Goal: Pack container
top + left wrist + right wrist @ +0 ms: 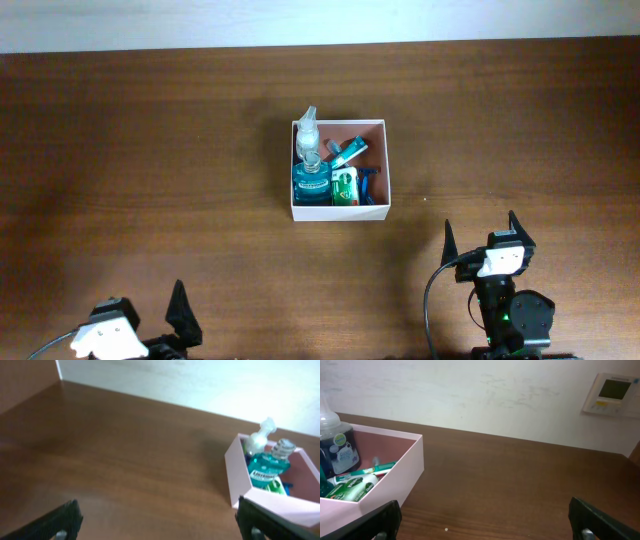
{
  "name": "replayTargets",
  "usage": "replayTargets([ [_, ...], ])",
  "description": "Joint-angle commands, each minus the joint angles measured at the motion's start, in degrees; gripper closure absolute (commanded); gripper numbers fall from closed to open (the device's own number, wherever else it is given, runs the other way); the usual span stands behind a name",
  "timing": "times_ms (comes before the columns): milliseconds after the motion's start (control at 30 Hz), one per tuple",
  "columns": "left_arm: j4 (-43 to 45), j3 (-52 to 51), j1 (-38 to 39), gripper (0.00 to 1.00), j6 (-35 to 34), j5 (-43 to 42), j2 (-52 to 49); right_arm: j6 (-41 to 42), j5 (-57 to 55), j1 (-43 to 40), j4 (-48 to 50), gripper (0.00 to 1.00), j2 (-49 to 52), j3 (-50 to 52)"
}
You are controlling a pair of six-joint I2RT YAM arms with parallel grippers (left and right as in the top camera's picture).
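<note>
Both grippers are staying with their jaws wide apart and are holding nothing. The left gripper is moving at the near edge of the worktop, near the left corner, and in its own wrist view the two dark fingers are showing only at the bottom corners of the picture, with bare brown wood lying between them. The right gripper is resting near the near edge on the right side, well apart from the left one, and it is pointing toward the far edge. The container is sitting about midway between the near and far edges, a little right of the centre, and neither gripper is touching it. It is lying closer to the right gripper than to the left. Inside it, a blue mouthwash bottle is leaning in the near left corner, and a clear spray bottle is poking over the far left wall. A green-and-white carton is lying just beside the mouthwash bottle, and a toothpaste tube is lying behind the carton. A thin blue thing is showing at the right wall; I cannot tell what it is. A white wall is running along the far edge, carrying a small panel.
</note>
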State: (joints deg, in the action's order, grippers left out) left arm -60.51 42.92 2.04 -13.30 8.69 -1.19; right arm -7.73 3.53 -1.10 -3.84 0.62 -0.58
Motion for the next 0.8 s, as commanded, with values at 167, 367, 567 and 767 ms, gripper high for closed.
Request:
replayTargets([
  [167,13.7,-9.5,-0.4,0.00,-0.3,-2.9,0.9,0.0,0.3,-0.5,-0.3,0.02,-0.4,0.3],
  [367,44.2,-26.1,-0.4,0.01,-0.3,-3.6,0.9,0.0,0.3,-0.5,-0.3,0.01,-0.4,0.3],
  [567,63.2,-38.4,-0.4,0.01,-0.3,-4.9,0.9,0.0,0.3,-0.5,-0.3,0.01,-0.4,0.3],
  [767,61.2,-41.1,-1.2,0.01,-0.3,-5.3,0.9,0.0,0.3,-0.5,-0.3,0.01,-0.4,0.3],
])
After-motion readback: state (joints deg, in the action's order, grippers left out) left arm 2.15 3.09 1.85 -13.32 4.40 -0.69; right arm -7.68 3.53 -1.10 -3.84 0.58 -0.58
